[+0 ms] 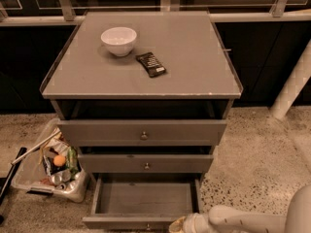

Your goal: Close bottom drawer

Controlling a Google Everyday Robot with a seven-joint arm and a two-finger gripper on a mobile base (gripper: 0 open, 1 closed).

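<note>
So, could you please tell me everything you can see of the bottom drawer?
The bottom drawer is grey, the lowest of three, and pulled well out. Its shallow rectangular tray looks empty; its flat front carries a small round knob. It sits level just above the speckled floor. The gripper is at its front right corner, apparently touching it.

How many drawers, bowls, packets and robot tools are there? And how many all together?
Drawers: 3 (top drawer, middle drawer, bottom drawer pulled out)
Bowls: 1 (white bowl)
Packets: 1 (dark packet)
Tools: 1 (tool by the bottom drawer's front right corner)
Total: 6
</note>
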